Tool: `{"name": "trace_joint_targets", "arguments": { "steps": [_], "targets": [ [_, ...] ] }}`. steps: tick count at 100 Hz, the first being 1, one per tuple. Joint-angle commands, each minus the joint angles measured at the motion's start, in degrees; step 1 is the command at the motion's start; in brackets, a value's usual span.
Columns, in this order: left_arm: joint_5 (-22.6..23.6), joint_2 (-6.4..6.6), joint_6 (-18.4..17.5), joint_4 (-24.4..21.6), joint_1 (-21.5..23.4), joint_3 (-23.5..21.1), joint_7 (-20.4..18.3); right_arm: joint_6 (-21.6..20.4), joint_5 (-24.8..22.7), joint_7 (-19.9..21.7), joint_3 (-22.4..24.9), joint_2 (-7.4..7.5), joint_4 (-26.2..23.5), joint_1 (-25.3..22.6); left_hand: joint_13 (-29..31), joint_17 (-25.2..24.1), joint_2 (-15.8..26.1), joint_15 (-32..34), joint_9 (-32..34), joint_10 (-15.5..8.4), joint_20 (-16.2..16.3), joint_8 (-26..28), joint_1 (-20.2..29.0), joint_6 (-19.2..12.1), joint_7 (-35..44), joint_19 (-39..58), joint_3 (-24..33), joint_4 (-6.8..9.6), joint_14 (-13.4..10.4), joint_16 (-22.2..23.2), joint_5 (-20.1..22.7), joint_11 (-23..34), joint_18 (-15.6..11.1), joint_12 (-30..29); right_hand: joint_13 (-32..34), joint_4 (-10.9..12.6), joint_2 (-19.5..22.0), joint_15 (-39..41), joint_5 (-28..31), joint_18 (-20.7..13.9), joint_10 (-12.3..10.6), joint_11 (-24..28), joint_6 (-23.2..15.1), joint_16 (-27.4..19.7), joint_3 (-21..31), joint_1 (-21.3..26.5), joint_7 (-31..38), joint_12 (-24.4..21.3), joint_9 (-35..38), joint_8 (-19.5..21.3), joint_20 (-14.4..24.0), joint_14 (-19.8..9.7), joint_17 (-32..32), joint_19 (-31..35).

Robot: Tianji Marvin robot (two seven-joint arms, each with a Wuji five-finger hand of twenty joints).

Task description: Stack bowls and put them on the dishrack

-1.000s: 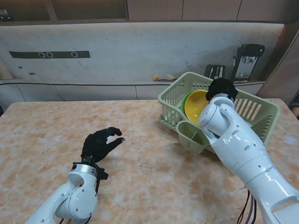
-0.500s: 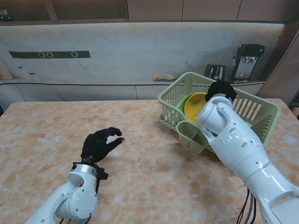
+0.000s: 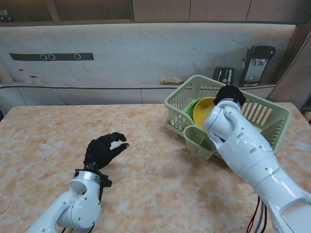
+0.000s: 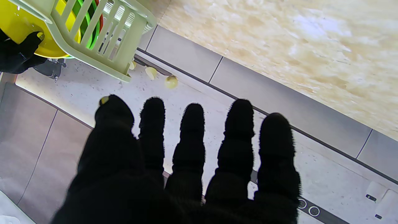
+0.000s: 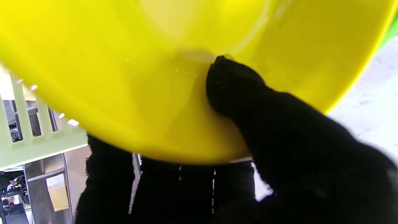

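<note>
A yellow bowl (image 3: 203, 108) stands tilted on edge inside the pale green dishrack (image 3: 272, 112), nested against a green bowl (image 3: 192, 106) behind it. My right hand (image 3: 229, 93) is opening at the yellow bowl's rim: in the right wrist view the thumb (image 5: 248, 93) presses inside the yellow bowl (image 5: 155, 62) and the fingers wrap its outside. In the left wrist view the yellow bowl (image 4: 18, 21), green bowl (image 4: 90, 28) and a red edge show through the dishrack (image 4: 102, 43). My left hand (image 3: 103, 148) hovers over the table, fingers apart, holding nothing.
The marble table (image 3: 58, 141) stretches left of the rack. A cutlery cup (image 3: 197, 141) hangs on the rack's near side. A ledge behind the table carries small yellow bits (image 3: 167, 80) and dark appliances (image 3: 257, 63).
My right hand has barely moved but has begun to open, and the yellow bowl sits much as before. The left hand has stayed put.
</note>
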Motion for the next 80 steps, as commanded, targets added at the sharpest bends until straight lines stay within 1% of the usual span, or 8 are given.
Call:
{"name": "trace_joint_targets", "arguments": {
  "steps": [1, 23, 37, 39, 41, 43, 64, 80],
  "targets": [
    [0.02, -0.16, -0.13, -0.53, 0.38, -0.06, -0.58, 0.01, -0.17, 0.99, -0.42, -0.26, -0.17, 0.27, 0.46, -0.45, 1.12, 0.21, 1.35, -0.66, 1.01, 0.65, 1.63, -1.39, 0.62, 0.87, -1.36, 0.03, 0.00, 0.74, 0.93, -0.17, -0.14, 0.98, -0.03, 3.64, 22.26, -2.29, 7.66, -0.18, 0.36, -0.30, -3.89, -2.52, 12.69, 7.31, 7.79, -0.50, -1.98, 1.54, -0.16, -0.61, 0.02, 2.29],
    [0.02, -0.16, -0.12, -0.53, 0.38, -0.06, -0.58, -0.64, -0.03, 1.61, -1.52, -0.19, 1.40, 0.93, 0.49, -0.47, 1.09, 0.21, 1.42, -0.65, 1.00, 0.65, 1.66, -1.42, 0.64, 0.83, -1.38, -0.02, 0.00, 0.74, 1.01, -0.19, -0.15, 0.97, -3.93, 3.20, 21.40, -5.81, 4.59, 0.75, 1.14, -2.37, -3.03, -4.29, 10.14, 6.60, 4.59, -2.45, -5.93, -1.09, -1.26, 1.10, -6.17, 1.89],
    [0.02, -0.16, -0.12, -0.53, 0.38, -0.06, -0.58, -1.06, -0.18, 2.70, -2.14, 0.15, 1.70, 1.19, 0.50, -0.48, 1.12, 0.21, 1.40, -0.63, 1.00, 0.65, 1.67, -1.34, 0.62, 0.84, -1.40, -0.05, -0.04, 0.74, 0.99, -0.19, -0.21, 0.98, -7.40, 2.38, 18.42, -10.03, 0.91, 1.55, 2.35, -5.68, -1.81, -6.21, 9.52, 2.97, 2.13, -4.91, -8.51, -2.79, -1.75, 2.88, -10.82, 1.03],
    [0.02, -0.16, -0.12, -0.53, 0.38, -0.06, -0.58, -1.12, -0.21, 2.87, -2.20, 0.21, 1.69, 1.21, 0.49, -0.49, 1.14, 0.20, 1.39, -0.62, 0.99, 0.64, 1.68, -1.28, 0.60, 0.83, -1.39, -0.04, -0.04, 0.73, 0.98, -0.20, -0.19, 0.98, -7.91, 2.37, 18.08, -10.84, 0.35, 1.67, 2.47, -6.23, -1.96, -6.41, 9.66, 2.03, 1.49, -5.39, -8.83, -3.98, -1.73, 3.06, -11.46, 0.80],
    [0.02, -0.16, -0.12, -0.53, 0.38, -0.06, -0.58, -1.20, -0.26, 3.08, -2.26, 0.29, 1.64, 1.22, 0.49, -0.50, 1.12, 0.19, 1.36, -0.67, 0.99, 0.65, 1.69, -1.25, 0.62, 0.83, -1.40, -0.05, 0.01, 0.73, 1.02, -0.21, -0.15, 0.98, -8.39, 2.23, 17.78, -11.77, -0.67, 1.79, 2.64, -6.68, -2.11, -6.17, 9.56, 1.07, 2.59, -5.71, -9.16, -7.33, -1.44, 3.28, -12.14, 0.52],
    [0.02, -0.16, -0.12, -0.53, 0.38, -0.06, -0.59, -1.29, -0.32, 3.33, -2.31, 0.38, 1.58, 1.22, 0.48, -0.51, 1.12, 0.19, 1.37, -0.63, 0.99, 0.62, 1.67, -1.28, 0.57, 0.82, -1.41, -0.06, 0.02, 0.73, 0.95, -0.20, -0.14, 0.98, -8.96, 2.18, 17.66, -12.33, -1.36, 1.88, 2.71, -7.06, -2.27, -6.29, 9.42, 0.32, 2.75, -5.97, -9.49, -8.36, -1.38, 3.34, -12.62, 0.33],
    [0.02, -0.16, -0.13, -0.53, 0.38, -0.06, -0.59, -2.44, -1.30, 5.67, -2.81, 1.37, 0.60, 1.16, 0.48, -0.50, 1.08, 0.20, 1.42, -0.61, 1.00, 0.67, 1.69, -1.24, 0.61, 0.84, -1.42, -0.07, 0.01, 0.75, 1.06, -0.21, -0.18, 0.98, -14.76, 5.37, 20.99, -19.30, -6.90, 3.25, 3.46, -11.39, -2.02, -9.44, 8.09, -6.18, 2.67, -11.56, -13.07, -13.24, -0.68, 3.69, -18.90, -2.73],
    [0.02, -0.16, -0.12, -0.53, 0.38, -0.06, -0.58, -3.73, -2.31, 7.55, -3.32, 2.16, -0.30, 1.17, 0.47, -0.52, 1.09, 0.19, 1.37, -0.57, 1.01, 0.69, 1.61, -1.25, 0.63, 0.84, -1.48, -0.10, 0.04, 0.75, 1.13, -0.22, -0.17, 0.99, -19.17, 5.19, 20.16, -24.75, -10.09, 3.62, 3.41, -13.78, -1.88, -12.03, 6.69, -8.92, 1.78, -15.49, -15.81, -15.63, -0.59, 5.15, -23.98, -5.71]
  ]
}}
